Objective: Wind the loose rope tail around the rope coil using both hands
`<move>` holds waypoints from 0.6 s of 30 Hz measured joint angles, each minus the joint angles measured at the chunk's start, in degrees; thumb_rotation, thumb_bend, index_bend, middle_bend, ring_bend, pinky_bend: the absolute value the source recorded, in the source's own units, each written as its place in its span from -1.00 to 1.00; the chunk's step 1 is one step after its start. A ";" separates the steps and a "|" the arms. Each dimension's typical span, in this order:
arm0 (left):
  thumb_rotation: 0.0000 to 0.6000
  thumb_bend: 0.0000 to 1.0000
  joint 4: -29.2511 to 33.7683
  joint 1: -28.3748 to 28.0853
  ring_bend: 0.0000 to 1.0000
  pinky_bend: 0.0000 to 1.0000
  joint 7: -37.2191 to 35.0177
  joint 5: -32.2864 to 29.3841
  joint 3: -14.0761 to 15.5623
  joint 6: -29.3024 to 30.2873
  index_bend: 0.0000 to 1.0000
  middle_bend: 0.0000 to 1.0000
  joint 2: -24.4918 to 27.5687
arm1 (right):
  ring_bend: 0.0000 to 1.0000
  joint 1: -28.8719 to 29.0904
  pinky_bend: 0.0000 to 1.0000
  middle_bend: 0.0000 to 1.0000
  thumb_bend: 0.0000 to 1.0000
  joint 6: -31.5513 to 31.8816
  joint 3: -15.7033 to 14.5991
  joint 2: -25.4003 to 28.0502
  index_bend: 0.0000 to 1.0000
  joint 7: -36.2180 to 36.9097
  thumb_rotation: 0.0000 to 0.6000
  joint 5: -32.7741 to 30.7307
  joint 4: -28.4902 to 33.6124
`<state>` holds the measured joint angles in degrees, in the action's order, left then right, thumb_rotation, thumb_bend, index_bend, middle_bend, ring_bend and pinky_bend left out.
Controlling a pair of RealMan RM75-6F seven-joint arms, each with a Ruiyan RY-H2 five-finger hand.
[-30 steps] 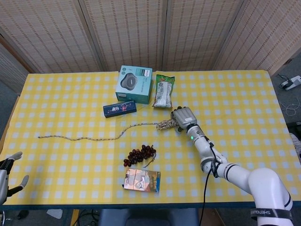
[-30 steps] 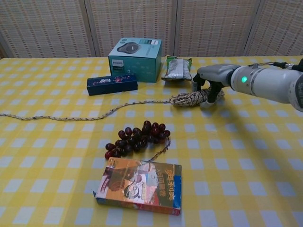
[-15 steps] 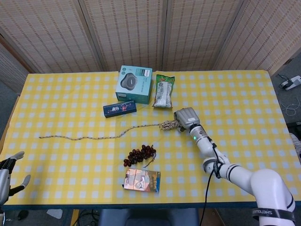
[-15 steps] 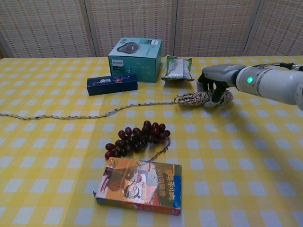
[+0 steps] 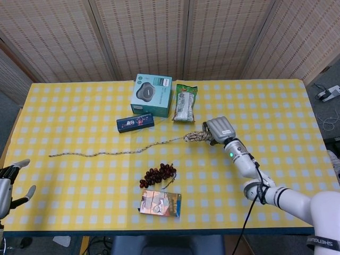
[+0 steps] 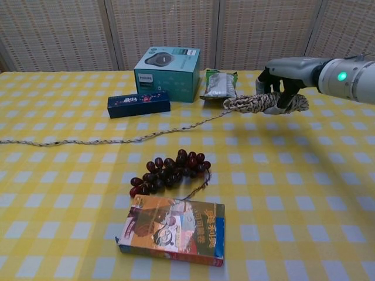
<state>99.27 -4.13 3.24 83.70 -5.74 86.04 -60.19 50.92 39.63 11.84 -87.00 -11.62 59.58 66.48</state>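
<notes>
The right hand [image 6: 281, 89] grips the coil [image 6: 265, 103] with its fingers wrapped over the bundle. Over the last second the hand has raised the coil off the table [image 6: 304, 193] and shifted it slightly to the robot's right; a second ago the coil lay on the cloth under the hand. The tail [image 5: 114, 152] has followed: it now rises from the cloth to the coil near the snack bag [image 5: 184, 105], and its far end has slid toward the centre of the table, still lying flat and wavy past the blue box [image 5: 135, 121]. The left hand [image 5: 9, 183] is moving in at the near left table edge, fingers apart, holding nothing, well apart from the tail. Judgement: the coil is secured and lifted, winding has not begun, and the left hand must next take the tail.
</notes>
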 measured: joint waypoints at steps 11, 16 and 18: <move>1.00 -0.38 -3.44 -11.25 0.42 0.47 -0.64 0.68 -3.83 -11.62 -0.26 0.39 -1.83 | -0.03 -1.74 0.10 0.20 -0.25 2.90 -0.86 5.51 0.38 -3.90 1.00 -2.47 9.22; 1.00 -0.39 -6.26 -17.10 0.65 0.79 1.43 -1.74 -5.12 -19.07 -0.19 0.63 -5.10 | -0.03 -1.81 0.12 0.21 -0.25 3.61 -1.16 6.27 0.39 -4.87 1.00 -3.05 10.99; 1.00 -0.39 -7.54 -19.44 0.74 0.87 3.05 -3.60 -5.61 -22.15 -0.15 0.73 -6.73 | -0.03 -1.82 0.12 0.21 -0.25 3.80 -1.27 6.52 0.39 -5.11 1.00 -3.19 11.49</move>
<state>91.73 -23.58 6.30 80.10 -11.35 63.89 -66.92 49.10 43.43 10.57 -80.48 -16.73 56.39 77.97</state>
